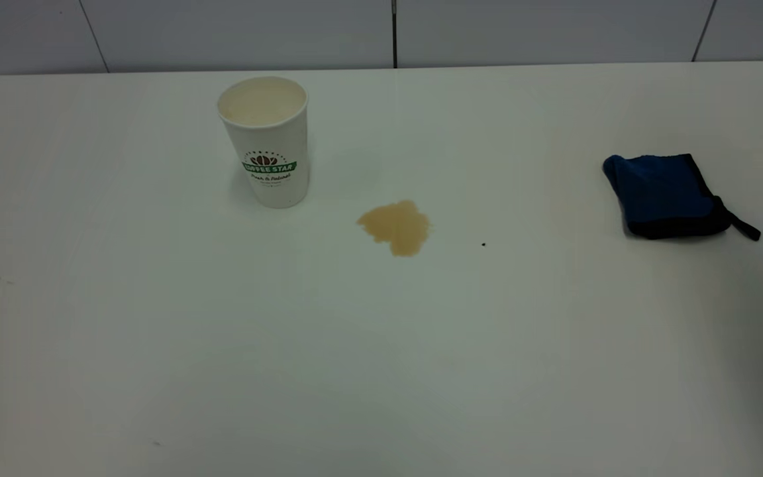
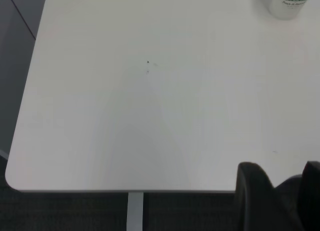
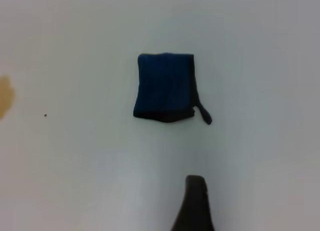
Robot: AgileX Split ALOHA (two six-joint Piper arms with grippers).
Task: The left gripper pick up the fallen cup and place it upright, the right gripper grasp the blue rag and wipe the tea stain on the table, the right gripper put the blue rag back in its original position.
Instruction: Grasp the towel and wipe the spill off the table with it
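Your left claw point(image 2: 276, 191) was parked back over the near edge of the table point(image 1: 381, 371), fingers partly closed, and well away from everything. Your right claw point(image 3: 196, 203) hung above the table a bit short of the blue rag point(image 3: 165, 86); only one dark finger tip showed in its wrist view, so I honestly couldn't tell if it was spread or clenched. It wasn't touching the rag either way.

Moving outward: the cup point(image 1: 267, 140) stood upright on the left half of the table, logo facing the camera, so I'd call the first step done. The tea stain point(image 1: 396, 227) was still there, just right of the cup and a little nearer, looking untouched. The rag sat folded well off to the right, strap trailing out.

So you were roughly a third in: grabbing the rag, wiping, and putting it back were all left.
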